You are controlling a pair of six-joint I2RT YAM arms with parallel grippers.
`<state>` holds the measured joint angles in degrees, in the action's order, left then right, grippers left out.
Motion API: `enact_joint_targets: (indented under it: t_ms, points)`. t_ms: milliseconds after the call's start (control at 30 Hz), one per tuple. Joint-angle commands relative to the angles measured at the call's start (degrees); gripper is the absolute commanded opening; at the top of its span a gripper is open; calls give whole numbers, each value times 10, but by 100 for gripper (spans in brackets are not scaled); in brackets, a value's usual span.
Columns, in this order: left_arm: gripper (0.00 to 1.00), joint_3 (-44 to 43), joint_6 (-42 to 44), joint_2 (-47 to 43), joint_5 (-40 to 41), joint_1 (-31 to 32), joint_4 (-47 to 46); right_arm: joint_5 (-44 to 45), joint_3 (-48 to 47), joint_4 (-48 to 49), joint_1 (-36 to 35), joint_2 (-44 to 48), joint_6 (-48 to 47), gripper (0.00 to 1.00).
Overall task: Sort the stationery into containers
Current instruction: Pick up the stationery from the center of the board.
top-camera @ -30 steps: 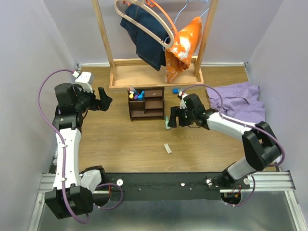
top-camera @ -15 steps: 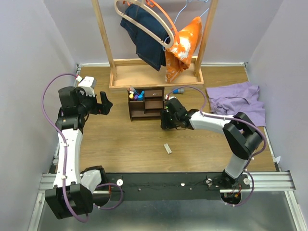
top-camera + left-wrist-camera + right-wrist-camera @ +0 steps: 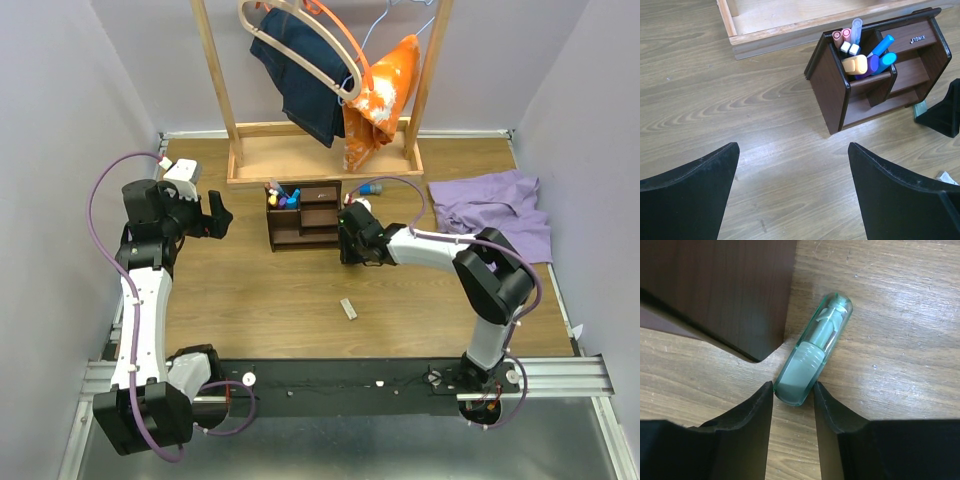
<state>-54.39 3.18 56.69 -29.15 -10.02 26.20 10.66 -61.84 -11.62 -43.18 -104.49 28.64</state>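
Observation:
A stubby green highlighter (image 3: pixel 812 357) lies on the wooden table against the corner of the dark brown organizer (image 3: pixel 715 285). My right gripper (image 3: pixel 793 392) has its two fingertips pressed on either side of the highlighter's near end. From the top view the right gripper (image 3: pixel 347 238) is at the organizer's (image 3: pixel 303 215) right front corner. Several pens and highlighters (image 3: pixel 862 57) stand in the organizer's upright slot. A small beige eraser (image 3: pixel 348 308) lies in front of it. A blue-capped item (image 3: pixel 366 189) lies behind the right arm. My left gripper (image 3: pixel 792 147) is open and empty, left of the organizer.
A tall light-wood clothes rack (image 3: pixel 320 165) with hanging clothes stands behind the organizer. A purple cloth (image 3: pixel 495 210) lies at the right. Grey walls close in both sides.
My right gripper has moved left to the organizer's corner and now has its fingertips on the green highlighter. The left arm has barely moved.

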Motion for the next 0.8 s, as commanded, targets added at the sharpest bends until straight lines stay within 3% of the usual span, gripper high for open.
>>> enact_joint_targets:
  t_ms: [0, 100, 200, 400, 767]
  points:
    - [99, 9, 6, -10, 8, 2, -8, 32, 4, -31, -2, -29, 18, 43]
    - [99, 8, 5, -11, 6, 2, -7, 42, 22, -46, -3, -27, 26, 41]
    - [99, 7, 5, -13, 4, 3, -4, 53, 50, -60, -2, -4, 23, 28]
    - [99, 7, 8, -14, 2, 6, -2, 24, 72, -76, -2, 110, -9, 24]
    - [99, 10, -7, -3, -13, 12, -23, -184, 83, -20, -15, 157, -44, 10]
